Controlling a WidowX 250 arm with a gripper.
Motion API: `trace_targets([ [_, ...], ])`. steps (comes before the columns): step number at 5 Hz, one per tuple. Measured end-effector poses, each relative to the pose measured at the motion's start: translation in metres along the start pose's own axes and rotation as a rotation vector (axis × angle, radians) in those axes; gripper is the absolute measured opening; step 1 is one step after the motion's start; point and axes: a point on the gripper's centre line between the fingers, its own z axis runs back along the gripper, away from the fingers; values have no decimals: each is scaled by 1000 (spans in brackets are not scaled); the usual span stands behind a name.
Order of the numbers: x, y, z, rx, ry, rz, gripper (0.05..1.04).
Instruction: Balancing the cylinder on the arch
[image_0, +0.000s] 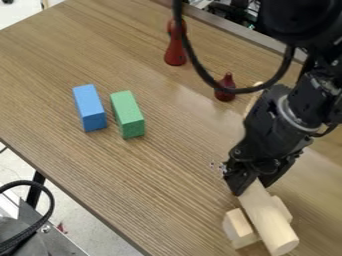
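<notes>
The black gripper (255, 184) is low at the right, its fingers on either side of the upper end of a pale wooden cylinder (270, 219), shut on it. The cylinder lies lengthwise, its round end face towards the bottom edge of the view. It crosses over the pale wooden arch (238, 227), whose ends show on both sides of it. The middle of the arch is hidden under the cylinder, so I cannot tell whether the two touch.
A blue block (89, 108) and a green block (127, 114) lie side by side at the left. Near the top stand a tall red piece (176, 47) and a smaller dark red one (226, 89). Another pale wooden piece is partly behind the arm. The wooden table's (73, 160) edge runs diagonally at lower left.
</notes>
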Motion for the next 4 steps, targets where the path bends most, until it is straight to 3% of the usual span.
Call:
trace_targets([
  [2, -1, -10, -2, 7, -17, 92, 592],
  [3, 1, -11, 2, 24, -33, 164, 893],
  [4, 3, -17, 7, 15, -47, 185, 1005],
])
